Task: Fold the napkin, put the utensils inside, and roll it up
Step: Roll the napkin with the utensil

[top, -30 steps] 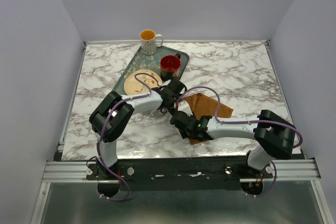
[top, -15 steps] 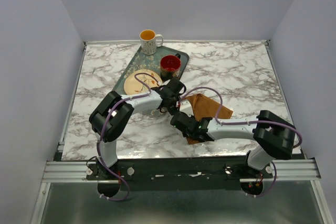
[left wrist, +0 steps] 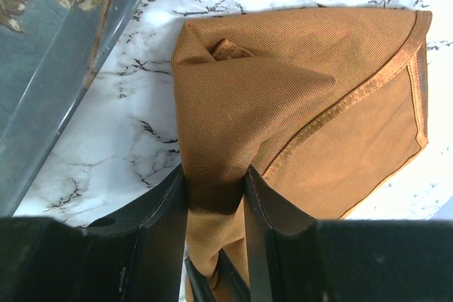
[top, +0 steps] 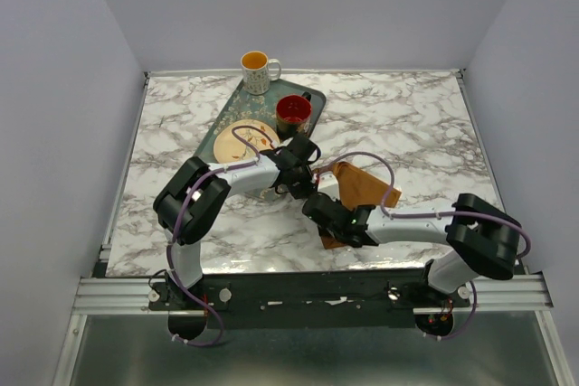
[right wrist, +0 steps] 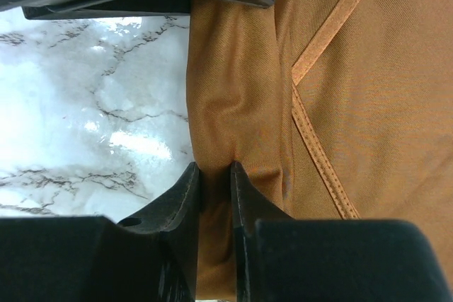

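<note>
Gripping rust-brown thin cloth napkin point(top: 366, 185) on white marble bench point(top: 416, 124), just right of dark green patterned tray point(top: 220, 124). Left tool point(left wrist: 216, 178) clamped narrow on bunched edge's far end, right tool point(right wrist: 214, 173) clamped narrow on near end. Edge axis near-to-far.

Left gripper point(left wrist: 216, 178) and right gripper point(right wrist: 214, 173): low, nose to nose, jaws of each pinching the napkin point(left wrist: 283, 90).

A dark green tray point(top: 231, 108) lies on the white marble table point(top: 407, 124). On the tray are a pale plate point(top: 256, 132) (it has little marks on it) and a red cup point(top: 293, 112). A yellow mug point(top: 257, 70) stands at the tray's far end.
</note>
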